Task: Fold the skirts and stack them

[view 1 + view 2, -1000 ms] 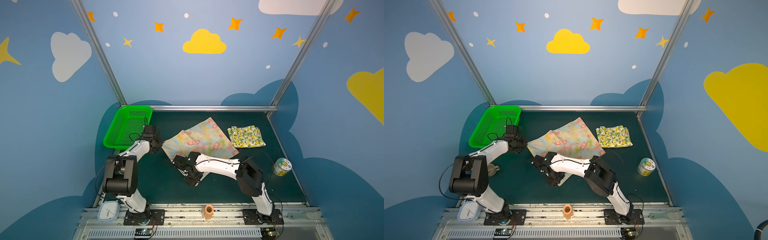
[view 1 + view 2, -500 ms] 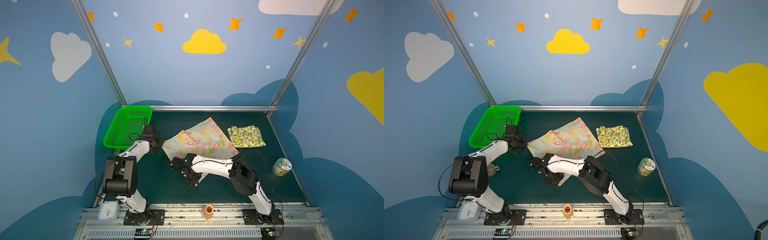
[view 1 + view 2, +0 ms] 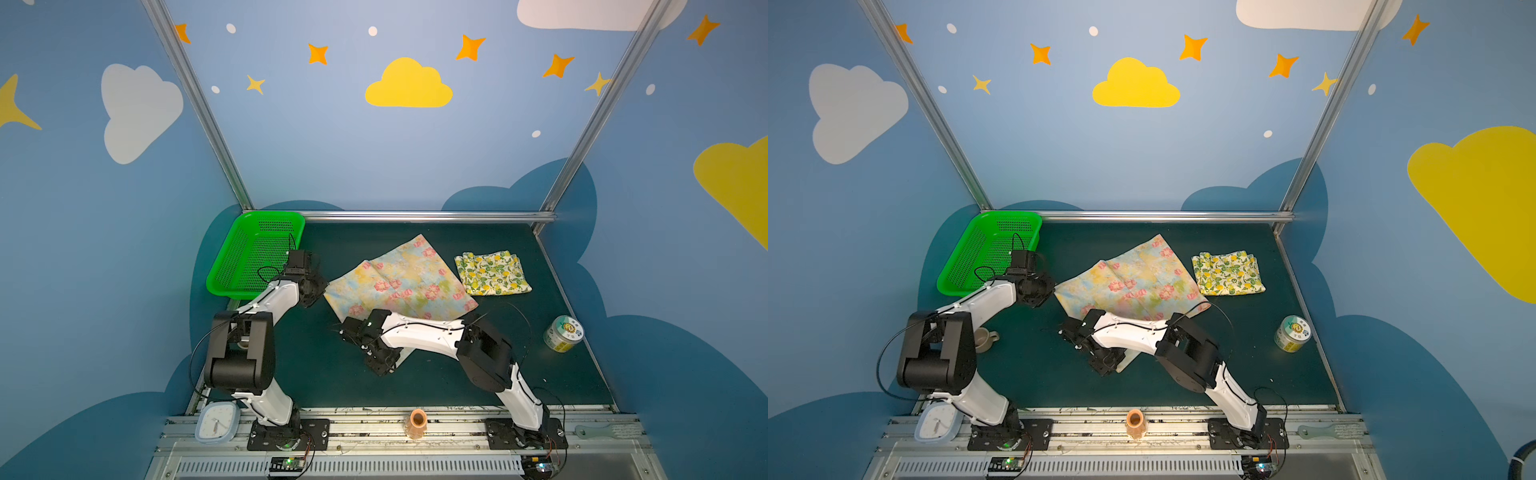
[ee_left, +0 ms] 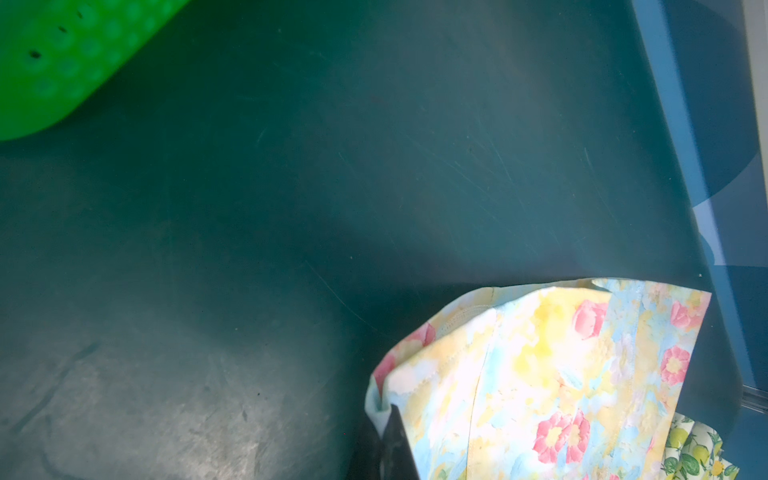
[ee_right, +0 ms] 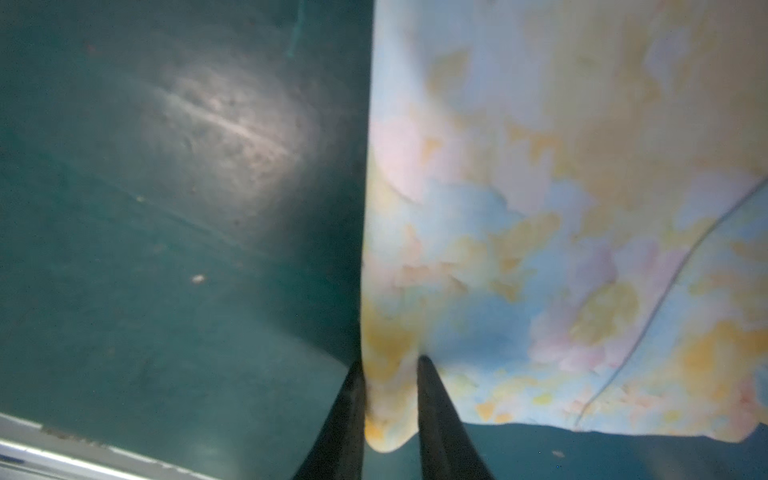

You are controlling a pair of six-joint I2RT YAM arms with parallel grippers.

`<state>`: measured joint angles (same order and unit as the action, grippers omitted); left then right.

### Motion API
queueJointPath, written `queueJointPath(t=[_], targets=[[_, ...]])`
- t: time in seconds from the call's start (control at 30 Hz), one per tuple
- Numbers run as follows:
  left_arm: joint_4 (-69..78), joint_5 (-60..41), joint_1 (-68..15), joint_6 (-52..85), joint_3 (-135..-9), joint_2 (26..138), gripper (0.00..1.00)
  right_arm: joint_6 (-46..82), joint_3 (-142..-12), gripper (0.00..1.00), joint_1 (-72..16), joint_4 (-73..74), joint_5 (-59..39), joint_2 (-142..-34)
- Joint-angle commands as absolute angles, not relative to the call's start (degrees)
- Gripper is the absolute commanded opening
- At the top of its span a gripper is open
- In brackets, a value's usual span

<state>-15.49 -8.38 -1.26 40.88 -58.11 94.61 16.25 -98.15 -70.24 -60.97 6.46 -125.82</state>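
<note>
The pale yellow skirt with pink flowers (image 3: 399, 282) (image 3: 1133, 282) lies spread, tilted, mid-table. My left gripper (image 3: 321, 289) (image 3: 1053, 291) is shut on its left corner; the left wrist view shows the cloth (image 4: 540, 374) pinched in the closed jaws (image 4: 388, 415). My right gripper (image 3: 384, 365) (image 3: 1109, 366) is at the skirt's near corner, which reaches toward the front. In the right wrist view its two dark fingers (image 5: 390, 365) press on either side of the cloth edge (image 5: 540, 208). The cream lemon skirt (image 3: 492, 273) (image 3: 1229, 274) (image 4: 698, 457) lies folded at the right.
A green perforated basket (image 3: 253, 257) (image 3: 984, 253) (image 4: 50, 62) stands at the back left, just behind my left arm. A small can (image 3: 563, 332) (image 3: 1292, 332) sits at the right edge. A cup (image 3: 982, 338), a clock (image 3: 216, 422) and an orange vase (image 3: 417, 422) are near the front rail.
My right gripper's jaws have narrowed onto the near corner of the flowered skirt, and the right arm has shifted a little to the left. The left arm has not moved.
</note>
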Motion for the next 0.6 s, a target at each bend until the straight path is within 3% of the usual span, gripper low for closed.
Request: queueJointPath(t=[0.0, 0.13, 0.57], targets=[[-16.6, -8.4, -1.1, 40.6, -58.6, 92.8, 0.04, 16.2, -99.1, 0.19, -70.9, -62.5, 6.8, -127.3], [-16.8, -8.5, -1.1, 40.9, -58.6, 92.5, 0.04, 15.9, -99.1, 0.0, -71.3, -62.7, 6.5, -127.4], [-21.9, -10.5, 1.2, 42.7, -62.1, 87.8, 0.04, 15.3, -101.0, 0.0, -71.5, -65.7, 3.8, -118.9]])
